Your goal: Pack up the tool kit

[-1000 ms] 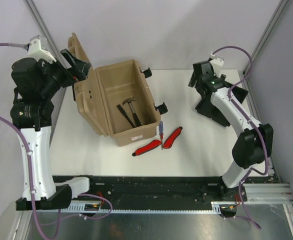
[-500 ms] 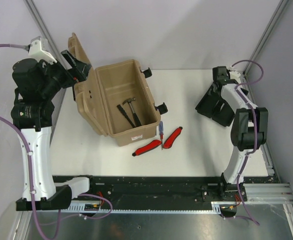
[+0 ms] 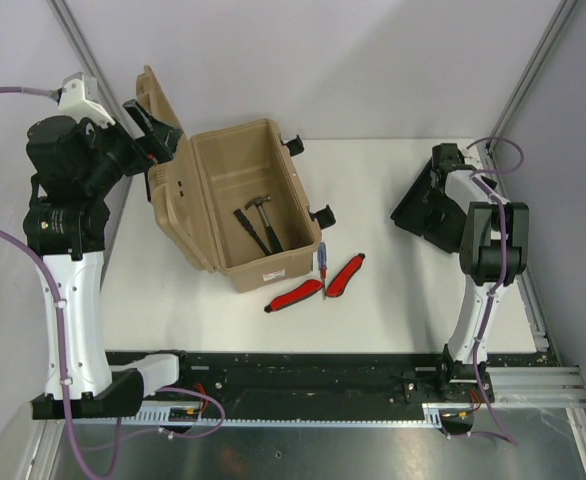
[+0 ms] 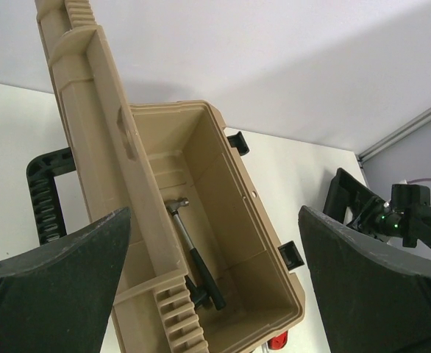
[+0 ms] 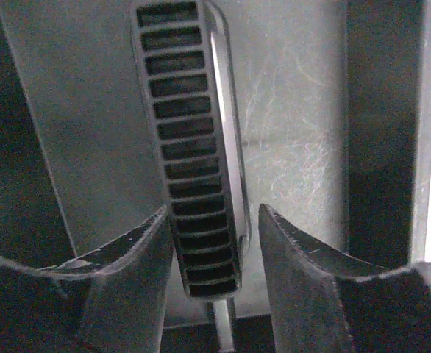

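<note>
Top external view: a large tan plastic rectangular toolbox (image 3: pixel 273 268) sits open left of centre on the white desk (image 3: pixel 198 300), lid (image 3: pixel 151 95) raised. Left end effector (image 3: pixel 159 131) hangs spread wide beside the lid. Right end effector (image 5: pixel 214 209), far right, straddles the ribbed handle (image 5: pixel 190 147) of the black inner tray (image 3: pixel 425 214), fingers apart, seemingly not quite clamped.

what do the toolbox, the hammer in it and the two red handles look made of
The toolbox looks like tan moulded plastic, matte, with ribbed edges. The hammer has a head that looks like bare grey metal; its black handle is probably rubber or plastic. The red handles look like smooth red plastic or rubber, too small to tell which.
</note>
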`<state>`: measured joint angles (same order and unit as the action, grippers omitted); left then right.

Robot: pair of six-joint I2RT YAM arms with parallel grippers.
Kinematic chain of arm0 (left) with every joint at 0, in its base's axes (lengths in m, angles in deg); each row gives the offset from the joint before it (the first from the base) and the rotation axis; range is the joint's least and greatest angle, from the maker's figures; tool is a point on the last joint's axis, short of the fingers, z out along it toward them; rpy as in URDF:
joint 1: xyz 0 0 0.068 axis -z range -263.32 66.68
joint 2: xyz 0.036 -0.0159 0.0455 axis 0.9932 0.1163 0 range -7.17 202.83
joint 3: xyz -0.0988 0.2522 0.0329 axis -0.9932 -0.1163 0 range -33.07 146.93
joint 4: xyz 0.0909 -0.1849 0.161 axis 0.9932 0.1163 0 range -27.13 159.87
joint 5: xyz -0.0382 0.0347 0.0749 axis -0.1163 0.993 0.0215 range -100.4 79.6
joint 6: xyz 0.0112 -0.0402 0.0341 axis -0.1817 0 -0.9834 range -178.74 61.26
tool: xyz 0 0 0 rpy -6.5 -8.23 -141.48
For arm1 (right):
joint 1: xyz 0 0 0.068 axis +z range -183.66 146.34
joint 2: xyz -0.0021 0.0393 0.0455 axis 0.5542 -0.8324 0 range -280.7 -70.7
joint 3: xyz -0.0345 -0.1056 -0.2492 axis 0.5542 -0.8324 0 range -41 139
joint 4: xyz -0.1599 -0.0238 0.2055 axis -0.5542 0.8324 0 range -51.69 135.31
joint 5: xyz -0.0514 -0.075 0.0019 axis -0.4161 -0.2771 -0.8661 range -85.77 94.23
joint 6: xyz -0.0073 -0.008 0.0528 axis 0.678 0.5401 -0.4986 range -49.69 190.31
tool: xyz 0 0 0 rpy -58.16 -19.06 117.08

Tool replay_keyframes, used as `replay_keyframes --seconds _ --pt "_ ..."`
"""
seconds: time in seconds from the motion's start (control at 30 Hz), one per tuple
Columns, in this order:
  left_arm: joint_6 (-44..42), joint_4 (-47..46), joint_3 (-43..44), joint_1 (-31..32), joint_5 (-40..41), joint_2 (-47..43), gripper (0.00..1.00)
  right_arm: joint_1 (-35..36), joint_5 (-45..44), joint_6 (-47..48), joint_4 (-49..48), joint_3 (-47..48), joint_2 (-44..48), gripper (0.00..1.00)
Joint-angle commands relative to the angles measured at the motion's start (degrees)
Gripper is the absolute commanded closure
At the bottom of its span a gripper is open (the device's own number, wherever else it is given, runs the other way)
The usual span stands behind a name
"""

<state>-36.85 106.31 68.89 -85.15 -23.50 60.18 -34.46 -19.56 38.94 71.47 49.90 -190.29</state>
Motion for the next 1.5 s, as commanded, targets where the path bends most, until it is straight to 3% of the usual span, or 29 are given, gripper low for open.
replay_keyframes --seconds 0.0,0.07,0.17,0.23,0.5,0.73,0.97,1.23,1.47 --pt "-1.8 -1.3 0.2 0.3 1.2 -0.2 0.0 -1.7 2.1 1.4 -3.5 3.9 -1.2 0.53" --pt "-1.9 -1.3 0.4 0.3 1.4 -0.1 0.01 -1.8 3.0 2.6 -3.1 5.2 -2.2 0.66" --pt "-2.0 -1.4 0.5 0.4 1.6 -0.3 0.01 -1.7 3.9 4.1 -2.9 6.0 -2.2 0.93" --pt "-2.1 -1.3 0.6 0.4 1.8 -0.7 0.01 -1.4 4.2 4.9 -3.2 5.9 -1.0 0.98" --pt "-2.0 -1.1 0.6 0.4 1.1 -1.3 0.0 4.5 3.8 8.3 -2.8 7.8 10.9 1.0" --pt "-1.9 -1.1 0.4 0.4 1.1 -1.7 0.01 16.3 3.9 11.3 1.8 17.4 17.0 1.0" --pt "-2.1 -0.9 0.5 0.3 1.7 -2.3 0.01 31.3 2.2 10.6 8.1 31.2 12.5 1.0" --pt "-2.2 -0.5 0.7 0.4 2.2 -2.6 0.01 44.5 -0.7 11.5 15.4 49.1 0.1 1.0" --pt "-1.9 0.0 1.4 0.3 3.8 -2.5 0.01 49.2 0.9 9.7 16.7 51.4 -4.6 1.0"
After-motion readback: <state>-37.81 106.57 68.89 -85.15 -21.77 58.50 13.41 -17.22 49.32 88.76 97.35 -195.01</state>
